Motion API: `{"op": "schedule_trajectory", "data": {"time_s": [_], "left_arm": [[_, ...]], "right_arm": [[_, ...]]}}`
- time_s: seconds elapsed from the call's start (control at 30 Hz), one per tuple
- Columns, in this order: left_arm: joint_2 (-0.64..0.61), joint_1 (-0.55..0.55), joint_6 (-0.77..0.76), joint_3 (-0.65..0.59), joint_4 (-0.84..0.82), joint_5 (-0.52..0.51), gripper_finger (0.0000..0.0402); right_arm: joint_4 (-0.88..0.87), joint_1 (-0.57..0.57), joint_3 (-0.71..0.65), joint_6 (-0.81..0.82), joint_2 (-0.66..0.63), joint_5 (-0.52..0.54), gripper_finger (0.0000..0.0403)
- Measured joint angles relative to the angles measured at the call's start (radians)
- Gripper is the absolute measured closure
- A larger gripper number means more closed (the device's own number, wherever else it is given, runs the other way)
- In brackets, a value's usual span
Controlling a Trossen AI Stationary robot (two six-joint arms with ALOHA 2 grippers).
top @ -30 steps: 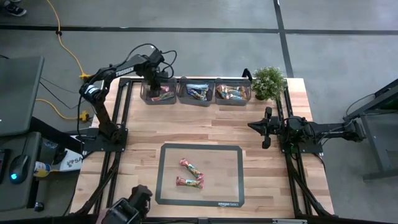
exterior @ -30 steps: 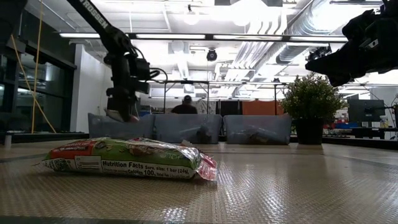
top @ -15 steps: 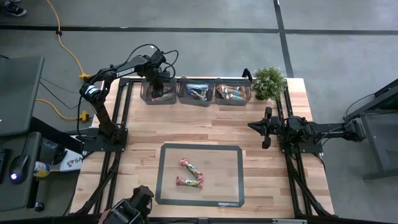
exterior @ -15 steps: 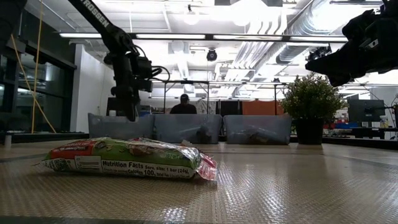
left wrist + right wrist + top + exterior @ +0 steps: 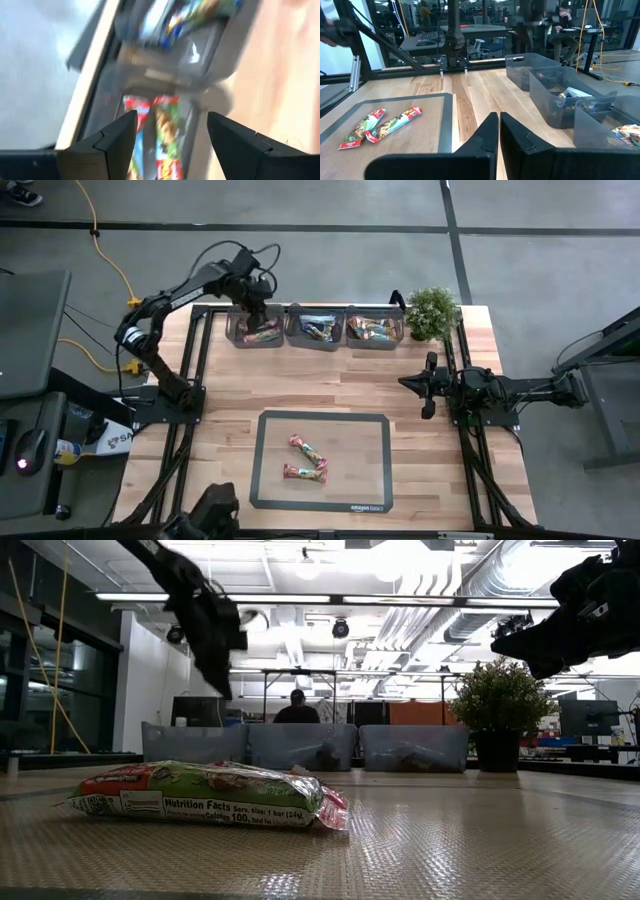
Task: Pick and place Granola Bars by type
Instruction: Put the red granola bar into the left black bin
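Note:
Two red-and-green Granola Bars (image 5: 306,450) (image 5: 304,473) lie on the dark mat (image 5: 270,480) at the table's near middle; the low view shows one close up (image 5: 205,795). More bars lie in three grey bins at the far edge. My left gripper (image 5: 258,308) hangs open above the left bin (image 5: 240,330), with nothing between its fingers (image 5: 172,122). Red-green bars (image 5: 165,135) lie in that bin below it. My right gripper (image 5: 428,385) is shut and level at the table's right, holding nothing (image 5: 498,122).
The middle bin (image 5: 314,328) and the right bin (image 5: 374,328) stand beside the left one. A potted plant (image 5: 432,310) stands at the far right corner. Bare wood lies between the bins and the mat. A person sits in the room behind (image 5: 297,712).
My left gripper has risen from the mouth of the left bin to well above its rim and has rolled somewhat. The bars on the mat and my right arm have kept still.

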Motion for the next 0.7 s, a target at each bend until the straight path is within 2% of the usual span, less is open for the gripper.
{"op": "schedule_trajectory", "data": {"time_s": [0.3, 0.4, 0.53, 0.7], "left_arm": [[-0.207, -0.003, -0.098, 0.049, -0.009, 0.229, 0.0163], [-0.27, -0.033, -0.154, 0.049, -0.018, 0.292, 0.0163], [-0.36, -0.117, -0.197, 0.049, -0.036, 0.362, 0.0163], [-0.458, -0.285, -0.317, 0.049, -0.039, 0.358, 0.0163]], "right_arm": [[0.0, 0.0, 0.0, 0.0, 0.0, 0.0, 0.0402], [0.0, 0.0, 0.0, 0.0, 0.0, 0.0, 0.0402], [0.0, 0.0, 0.0, 0.0, 0.0, 0.0, 0.0402], [0.0, 0.0, 0.0, 0.0, 0.0, 0.0, 0.0402]]}}
